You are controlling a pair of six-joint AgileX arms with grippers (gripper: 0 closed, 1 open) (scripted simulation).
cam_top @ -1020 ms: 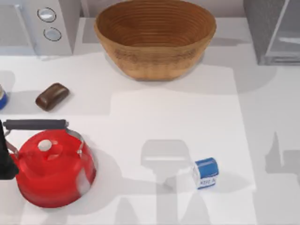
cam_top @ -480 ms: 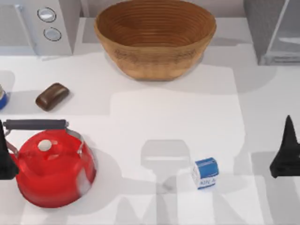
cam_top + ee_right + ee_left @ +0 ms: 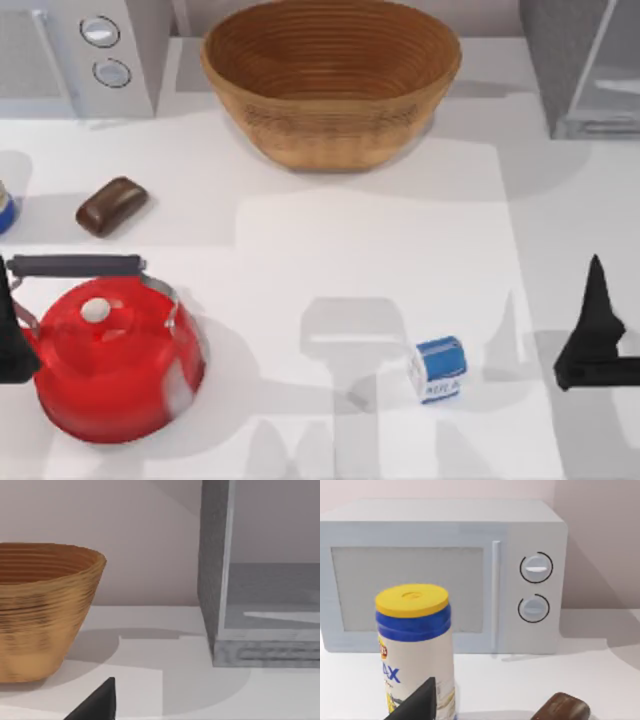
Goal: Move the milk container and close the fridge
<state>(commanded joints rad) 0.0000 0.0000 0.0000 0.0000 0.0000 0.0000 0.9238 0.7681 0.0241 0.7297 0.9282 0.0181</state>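
The right gripper (image 3: 597, 335) sits at the table's right edge; whether it is spread I cannot tell. The milk container (image 3: 438, 369) stands at its nine o'clock, far nearer it than the parked left gripper (image 3: 12, 335).

Right gripper (image 3: 597, 330): stood at the table's right edge, dark finger pointing toward the far side.
Left gripper (image 3: 12, 335): sat parked at the table's left edge.
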